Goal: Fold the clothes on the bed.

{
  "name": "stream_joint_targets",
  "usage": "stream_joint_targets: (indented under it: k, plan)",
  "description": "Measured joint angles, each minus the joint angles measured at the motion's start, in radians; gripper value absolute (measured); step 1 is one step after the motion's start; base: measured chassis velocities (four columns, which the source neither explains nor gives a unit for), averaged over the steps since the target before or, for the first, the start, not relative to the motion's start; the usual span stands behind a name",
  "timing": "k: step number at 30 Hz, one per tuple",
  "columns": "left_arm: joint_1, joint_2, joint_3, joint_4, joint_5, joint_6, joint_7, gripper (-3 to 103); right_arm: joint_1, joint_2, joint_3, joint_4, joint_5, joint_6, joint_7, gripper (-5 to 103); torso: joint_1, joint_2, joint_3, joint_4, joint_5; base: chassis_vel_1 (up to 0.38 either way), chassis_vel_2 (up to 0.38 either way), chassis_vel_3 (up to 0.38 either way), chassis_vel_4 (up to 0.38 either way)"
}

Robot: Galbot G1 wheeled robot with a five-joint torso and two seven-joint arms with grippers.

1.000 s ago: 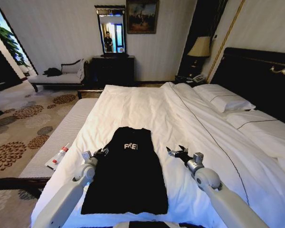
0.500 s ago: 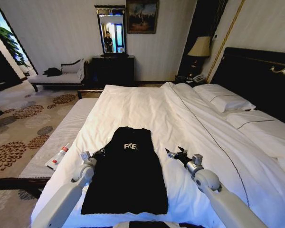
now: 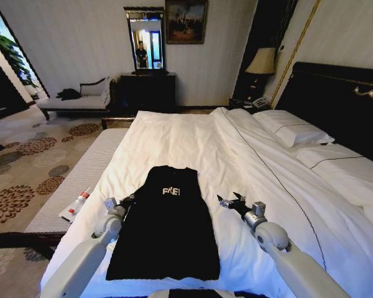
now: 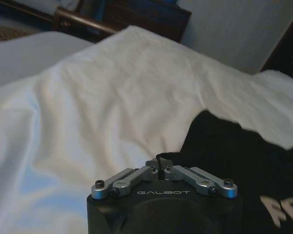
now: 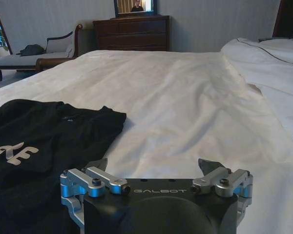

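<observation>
Black T-shirt flat on the bed, one of my tools at each side of it.

The black T-shirt lies spread on the white duvet near the foot of the bed, its white chest lettering facing up and its sleeves tucked in. My left tool sits at the shirt's left edge with its fingers drawn together, though I cannot tell whether cloth is pinched between them. My right tool hovers over bare duvet just beside the shirt's right edge, fingers spread wide and holding nothing. A small bottle with a red cap lies on the pale bench along the bed's left side. Beyond the bed stand a dark dresser under a mirror, a chaise longue and a bedside lamp. Pillows rest against the dark headboard.
</observation>
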Motion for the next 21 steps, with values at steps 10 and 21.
stream_joint_targets:
  k: [10, 21]
  plan:
    - [0.021, 0.045, -0.072, -0.015, -0.035, -0.008, -0.007, 0, -0.001, 0.004, -0.004, 0.002, -0.006, 0.001, -0.001, 100, 0.0, 0.0, 0.0, 0.0001, 0.0, 0.0, 0.0, 0.0, 0.0]
    - [-0.122, 0.03, -0.04, 0.11, -0.049, -0.01, -0.008, 0, -0.024, 0.003, 0.004, 0.016, -0.011, 0.005, -0.003, 100, 0.0, 0.0, 0.0, -0.0001, 0.0001, 0.0, 0.0, 0.0, 0.0]
